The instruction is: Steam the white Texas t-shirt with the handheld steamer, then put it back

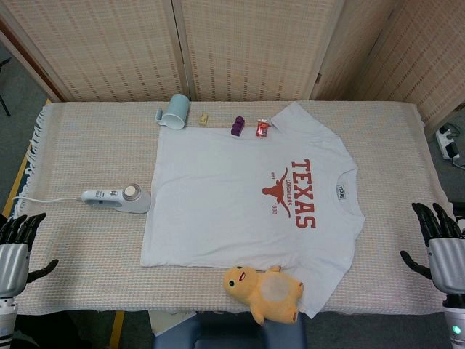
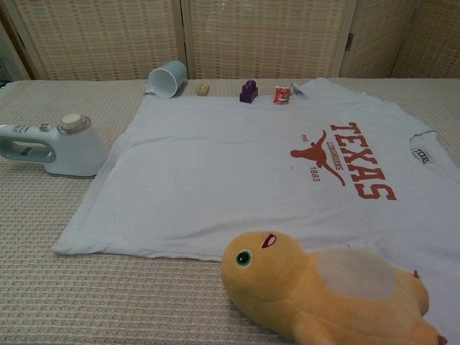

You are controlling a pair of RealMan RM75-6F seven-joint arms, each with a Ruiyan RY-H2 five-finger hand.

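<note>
The white Texas t-shirt [image 1: 240, 200] lies flat across the middle of the table, collar toward the right; it also fills the chest view [image 2: 237, 172]. The white handheld steamer [image 1: 120, 198] stands upright on its base just left of the shirt, its cord trailing to the left edge; the chest view shows the steamer [image 2: 61, 147] at the far left. My left hand [image 1: 16, 246] hovers at the table's front left corner, fingers spread, holding nothing. My right hand [image 1: 439, 243] hangs at the front right edge, also spread and empty. Neither hand appears in the chest view.
A yellow plush toy [image 1: 265, 291] lies on the shirt's front hem. Along the back sit a tipped light-blue mug [image 1: 174, 111], a small tan block [image 1: 204, 118], a purple brick [image 1: 238, 127] and a red packet [image 1: 263, 129]. Woven screens stand behind the table.
</note>
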